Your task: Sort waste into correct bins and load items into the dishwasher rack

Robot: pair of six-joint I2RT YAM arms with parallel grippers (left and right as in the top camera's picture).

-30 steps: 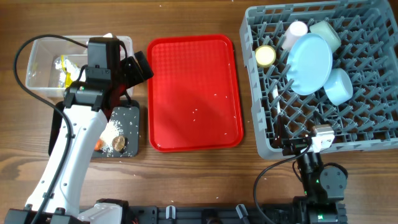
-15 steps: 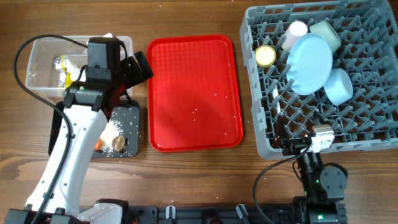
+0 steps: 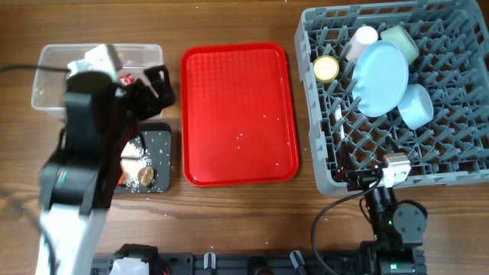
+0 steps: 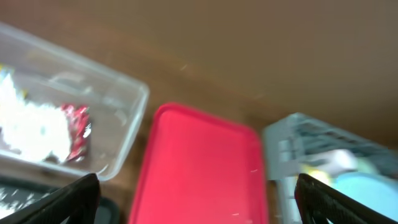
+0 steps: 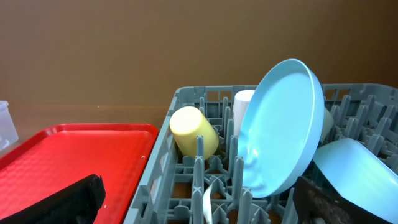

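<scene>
Broadly, the overhead view suggests the job is nearly finished. The dishwasher rack (image 3: pixel 458 177) holds the light blue plate (image 3: pixel 382 76), a blue bowl (image 3: pixel 417 105), the yellow cup (image 3: pixel 326 69) and a pale cup (image 3: pixel 365 36). The black bin (image 3: pixel 162 137) carries rice-like grains (image 3: pixel 136 160) and a brown lump (image 3: pixel 146 175). Only a few stray white grains (image 3: pixel 238 137) dot the red tray (image 3: pixel 229 69), and I see no spoon.

From the left wrist, the clear bin (image 4: pixel 124 118) contains white tissue (image 4: pixel 31 124) and a red wrapper (image 4: pixel 76 127). The left gripper (image 4: pixel 198 186) hangs above its edge with jaws wide apart, holding nothing.

From the right wrist, the right gripper (image 5: pixel 199 183) is over the rack's near part, facing its far side, spread fully and touching nothing.
</scene>
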